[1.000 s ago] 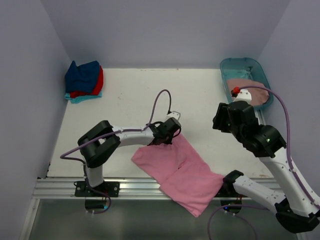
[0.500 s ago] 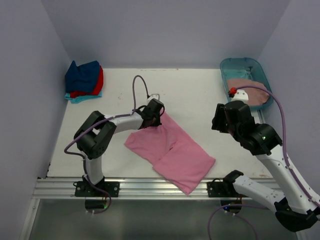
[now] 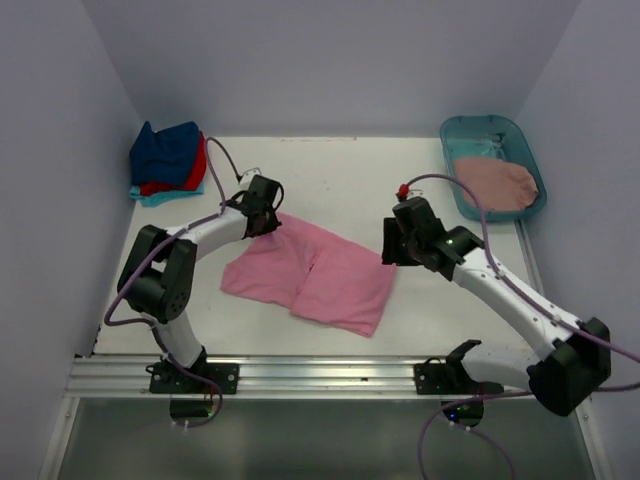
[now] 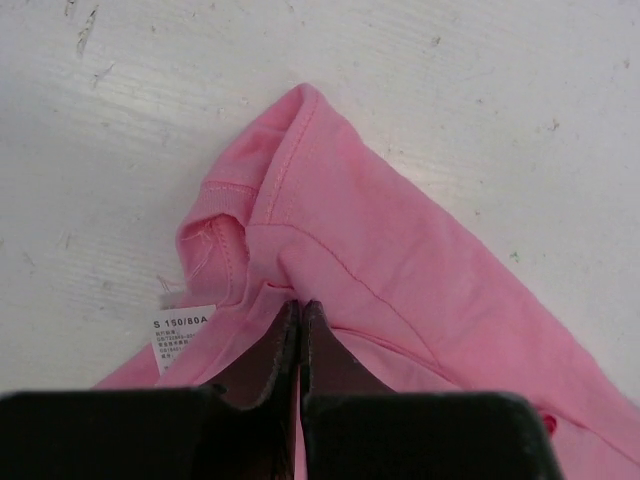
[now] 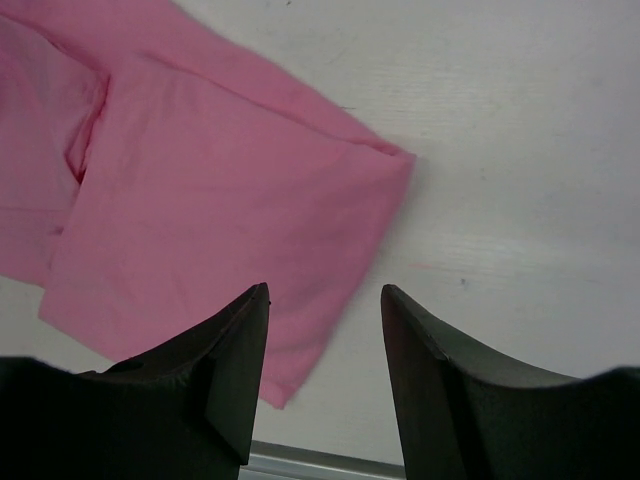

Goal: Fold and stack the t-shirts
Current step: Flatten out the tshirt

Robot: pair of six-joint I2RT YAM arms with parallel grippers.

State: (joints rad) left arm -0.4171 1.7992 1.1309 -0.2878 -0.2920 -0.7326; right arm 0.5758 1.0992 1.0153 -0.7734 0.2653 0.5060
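A bright pink t-shirt (image 3: 310, 272) lies spread on the white table, partly folded. My left gripper (image 3: 268, 220) is shut on its far left edge near the collar; the left wrist view shows the pinched cloth (image 4: 330, 230) and a size label (image 4: 178, 335). My right gripper (image 3: 390, 252) is open and empty just above the shirt's right edge (image 5: 230, 200). A folded stack of navy, red and turquoise t-shirts (image 3: 167, 162) sits at the far left corner. A dusty rose t-shirt (image 3: 497, 183) lies in the teal tub (image 3: 470, 130).
The teal tub stands at the far right corner. Grey walls close in the table on the left, back and right. A metal rail (image 3: 300, 375) runs along the near edge. Bare tabletop (image 3: 350, 180) lies between stack and tub.
My left gripper has dragged the pink shirt up and to the left, off the near edge and onto the table. My right arm has swung in and down to the shirt's right edge.
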